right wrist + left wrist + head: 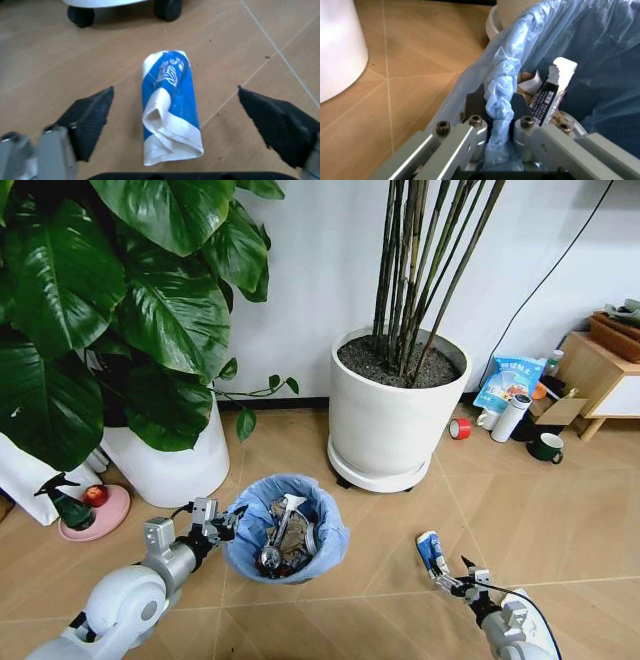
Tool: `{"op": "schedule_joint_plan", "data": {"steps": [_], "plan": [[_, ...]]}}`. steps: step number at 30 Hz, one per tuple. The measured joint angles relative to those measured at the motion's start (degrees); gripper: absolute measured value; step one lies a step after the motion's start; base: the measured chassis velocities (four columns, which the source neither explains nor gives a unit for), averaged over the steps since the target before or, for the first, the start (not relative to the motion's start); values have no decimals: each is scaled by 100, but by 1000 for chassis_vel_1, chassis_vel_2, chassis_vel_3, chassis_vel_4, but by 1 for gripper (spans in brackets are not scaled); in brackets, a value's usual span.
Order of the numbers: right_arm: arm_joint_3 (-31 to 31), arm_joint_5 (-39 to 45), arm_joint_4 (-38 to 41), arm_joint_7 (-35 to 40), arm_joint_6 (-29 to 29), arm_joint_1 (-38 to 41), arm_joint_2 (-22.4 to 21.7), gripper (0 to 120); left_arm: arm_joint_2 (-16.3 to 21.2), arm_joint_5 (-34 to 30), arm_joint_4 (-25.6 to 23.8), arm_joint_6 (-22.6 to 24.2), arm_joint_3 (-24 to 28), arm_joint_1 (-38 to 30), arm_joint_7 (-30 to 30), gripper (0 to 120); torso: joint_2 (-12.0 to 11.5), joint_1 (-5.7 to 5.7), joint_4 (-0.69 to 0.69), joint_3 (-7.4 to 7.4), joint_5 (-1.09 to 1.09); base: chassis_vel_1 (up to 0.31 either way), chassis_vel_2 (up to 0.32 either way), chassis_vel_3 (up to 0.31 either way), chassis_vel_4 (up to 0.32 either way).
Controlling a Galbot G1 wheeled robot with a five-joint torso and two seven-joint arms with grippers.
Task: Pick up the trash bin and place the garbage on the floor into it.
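Over on the left, the left tool (222,523) is clamped onto the bagged rim of the trash bin (330,530), which sits on the floor in front of the white pot (395,425) and already has some litter in it. In the left wrist view you can see the blue bag (501,93) pinched between the fingers (475,103). Then on the right: the right tool (182,123) is spread wide with nothing in it, right over the blue-white packet (170,105) lying flat on the floor. The packet's long axis runs straight out from the tool, so the fingers straddle its narrow width. Looks lined up for a grab, and the right arm is obviously the closer one.
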Motion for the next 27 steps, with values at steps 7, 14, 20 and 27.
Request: {"op": "schedule_joint_plan", "data": {"steps": [7,14,20,27], "plan": [[-101,14,-212,56,-55,162,44,61,-24,5,43,5,29,-7,-9,1,0,0,1,0,0,0,0,0,0],[-112,19,-252,89,-70,218,-8,36,-16,1,72,8,53,-60,-12,1,0,0,0,0,0,0,0,0,0],[-145,51,-255,114,-95,245,-19,16,-25,-5,92,9,90,-94,-15,1,0,0,1,0,0,0,0,0,0],[-157,84,-289,119,-114,254,-28,0,-26,-5,117,9,115,-95,-15,1,0,0,1,0,0,0,0,0,0]]}}
